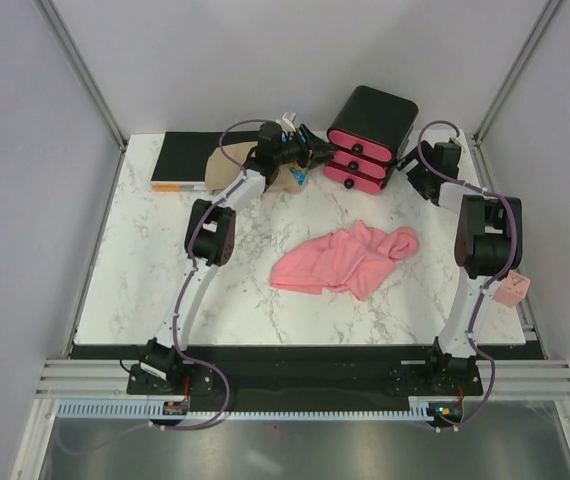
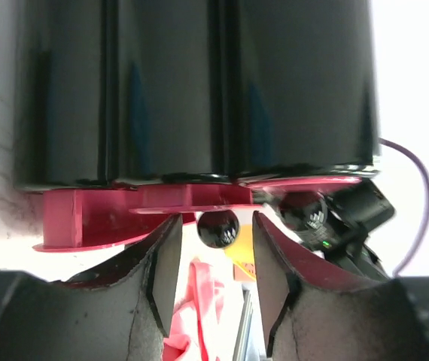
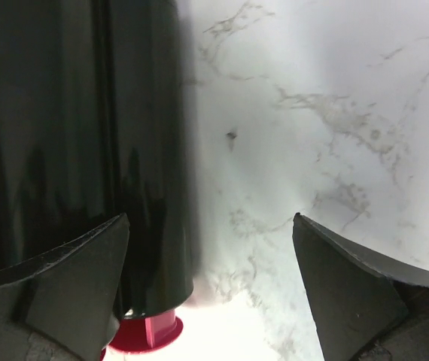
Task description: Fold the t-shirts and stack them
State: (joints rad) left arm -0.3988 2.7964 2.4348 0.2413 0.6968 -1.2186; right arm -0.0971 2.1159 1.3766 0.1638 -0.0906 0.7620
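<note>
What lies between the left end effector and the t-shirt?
Only bare marble table, seen in the top view, separates the left end effector from the t-shirt.

**Two black-and-white arms with purple-grey cabling**

The left arm [image 1: 205, 235] and right arm [image 1: 485, 240] look alike. Each has bulky, rounded black joint housings linked by slim white segments, and each rises from a low black base [image 1: 155, 368]. A thin purple-grey cable [image 1: 235, 127] loops along each arm. The left gripper [image 2: 216, 218] has matte black fingers [image 2: 162, 271], curved and wedge-shaped, with pale scuffed edges. The right gripper [image 3: 208, 218] shows the same dark, angular fingers with greyish worn faces.
</note>
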